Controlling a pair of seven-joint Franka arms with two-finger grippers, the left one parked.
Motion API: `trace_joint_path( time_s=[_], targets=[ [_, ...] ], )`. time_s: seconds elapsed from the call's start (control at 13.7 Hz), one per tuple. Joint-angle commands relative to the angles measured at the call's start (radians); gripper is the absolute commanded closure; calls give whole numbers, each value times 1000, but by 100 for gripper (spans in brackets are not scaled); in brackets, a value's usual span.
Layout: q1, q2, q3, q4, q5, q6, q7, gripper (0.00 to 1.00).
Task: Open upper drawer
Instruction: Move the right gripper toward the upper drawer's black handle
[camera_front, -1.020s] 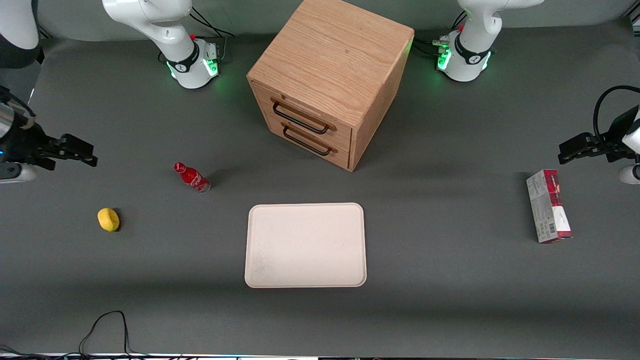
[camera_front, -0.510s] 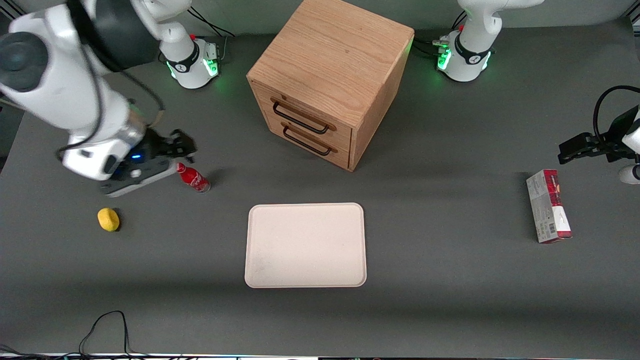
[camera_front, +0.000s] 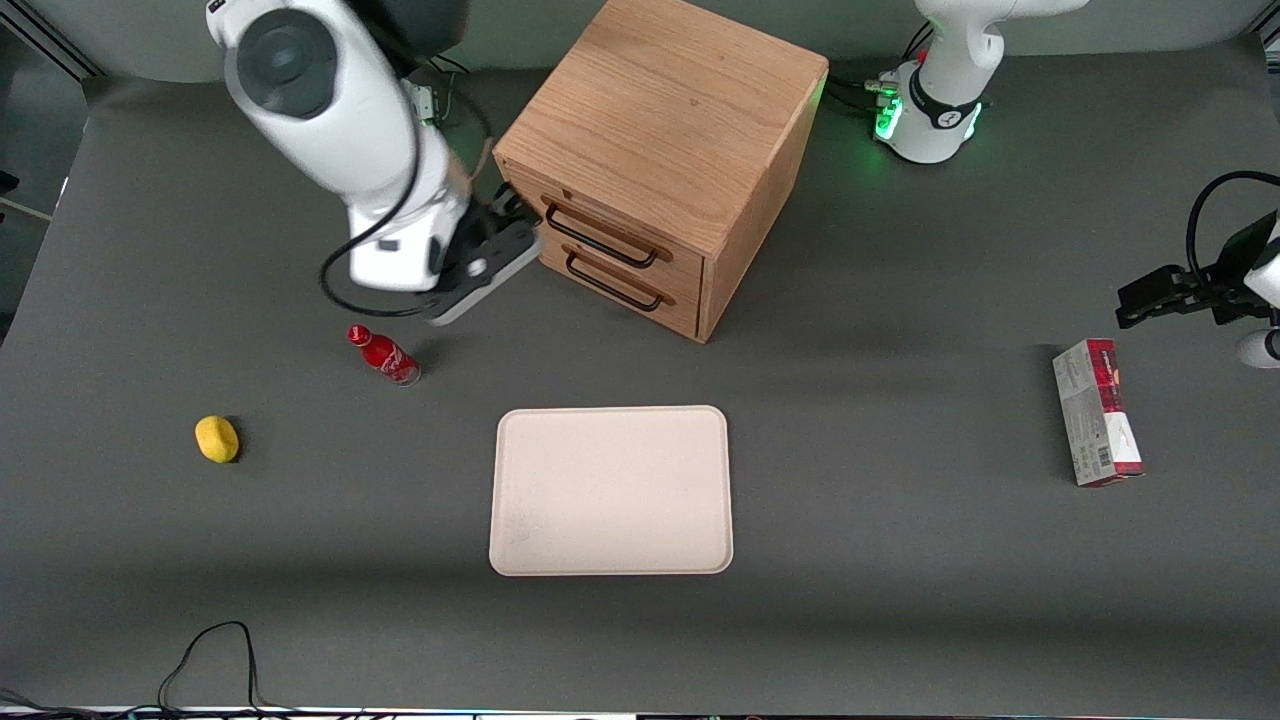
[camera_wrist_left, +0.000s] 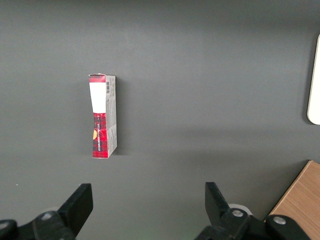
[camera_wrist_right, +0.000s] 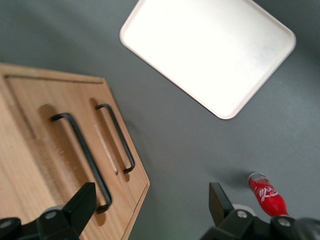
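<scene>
Oak cabinet (camera_front: 665, 130) sat mid-table, farther from the front camera than the cream tray (camera_front: 611, 490). Upper drawer (camera_front: 610, 238) was shut flush, its black wire handle (camera_wrist_right: 82, 152) untouched, above the lower drawer (camera_front: 620, 287). Gripper (camera_wrist_right: 150, 205) hung in front of the cabinet at the working-arm end of the upper drawer's handle, fingers (camera_wrist_right: 80, 206) spread wide, holding nothing. Red-and-white box (camera_wrist_left: 102, 115) lay toward the parked arm's end. Red bottle (camera_front: 384, 355) lay near the gripper, nearer the camera. Yellow lemon (camera_front: 217, 439) toward the working arm's end.
</scene>
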Motion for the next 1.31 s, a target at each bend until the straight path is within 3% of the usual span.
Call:
trace_joint_path(
  time_s=[0.0,0.22,0.58,0.73,1.24],
  targets=[
    [104,29,-12,27,-51,6,-10,0],
    [140,41,-10,27,-46,8,-15,0],
    [131,43,-12,18,-11,6,-211,0],
    [128,43,-21,16,88,-4,-243,0],
    [125,32,-45,-57,84,37,-314,0]
  ],
)
